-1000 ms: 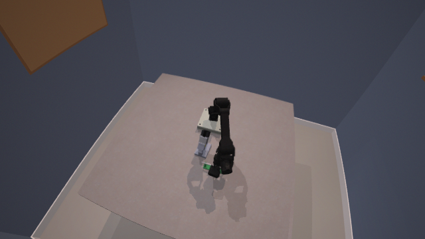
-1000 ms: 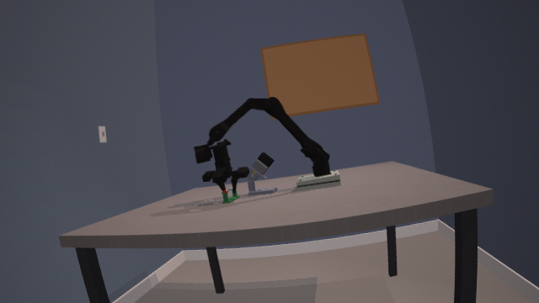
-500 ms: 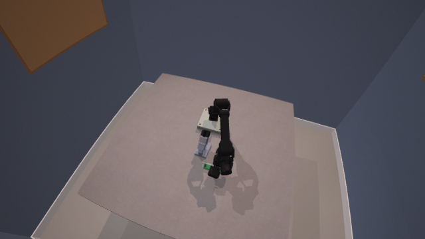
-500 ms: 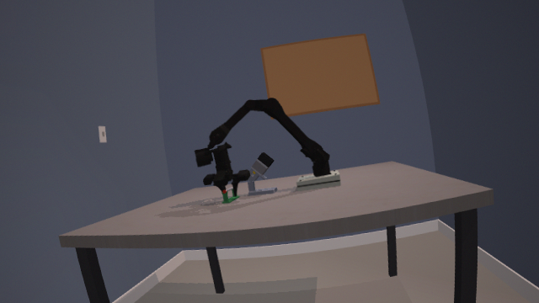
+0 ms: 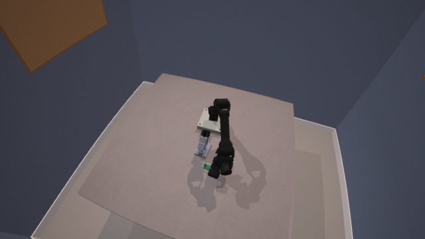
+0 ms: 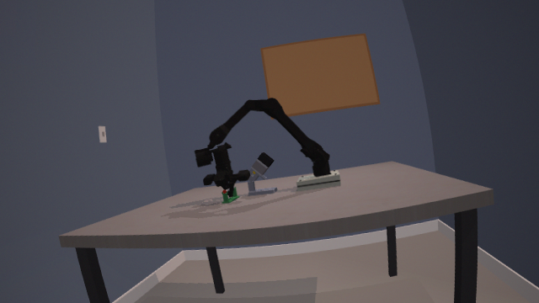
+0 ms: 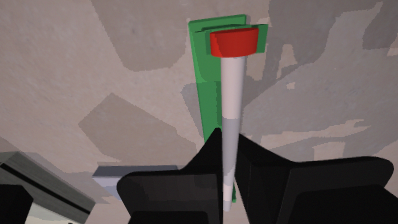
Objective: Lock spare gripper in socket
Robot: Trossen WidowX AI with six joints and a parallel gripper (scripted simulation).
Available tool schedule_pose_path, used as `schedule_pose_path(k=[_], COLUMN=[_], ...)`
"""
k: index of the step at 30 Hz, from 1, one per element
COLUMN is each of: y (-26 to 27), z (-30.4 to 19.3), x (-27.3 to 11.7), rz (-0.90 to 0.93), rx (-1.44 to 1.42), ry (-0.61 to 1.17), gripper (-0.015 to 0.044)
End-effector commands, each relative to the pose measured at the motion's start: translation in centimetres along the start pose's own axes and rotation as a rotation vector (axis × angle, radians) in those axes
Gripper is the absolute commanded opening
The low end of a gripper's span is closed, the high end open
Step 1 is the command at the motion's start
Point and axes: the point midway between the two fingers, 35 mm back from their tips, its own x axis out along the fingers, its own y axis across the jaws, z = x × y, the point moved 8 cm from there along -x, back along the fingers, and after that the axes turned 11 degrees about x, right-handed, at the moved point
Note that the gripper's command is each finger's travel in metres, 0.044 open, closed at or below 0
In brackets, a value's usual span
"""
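Arm (image 5: 225,129) (image 6: 290,124) arches over the brown table (image 5: 133,166) (image 6: 320,212), its gripper (image 5: 219,170) (image 6: 231,194) (image 7: 222,132) pointing down, pinched narrow on the red-headed pin (image 6: 224,192) (image 7: 233,90) at the green bracket (image 5: 206,166) (image 6: 227,200) (image 7: 199,60); blue-grey walls (image 5: 212,40) (image 6: 202,50) surround.

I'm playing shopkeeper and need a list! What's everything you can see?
Pin: 1, white, red head, in pincer
Holder: 1, green, on table
Stand: 1, blue-grey, on table
Tilted piece: 1, grey and black, on stand
Table: 1, brownish, on floor
Board: 1 whole, orange, on wall
Wall plate: 1, white, on wall
Base plate: 1, pale, under arm
Arm: 1, black, above table
Pincer: 1, black, arm's end
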Motion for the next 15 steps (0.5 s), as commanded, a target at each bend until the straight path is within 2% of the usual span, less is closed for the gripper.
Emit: schedule_pose_path(k=[1,15], y=[0.0,-0.4], z=[0.0,-1.0], x=[0.0,-4.0], rz=[-0.001,-0.002], rx=[-0.005,-0.005], ry=[0.006,0.005], gripper=[0.0000,0.0000])
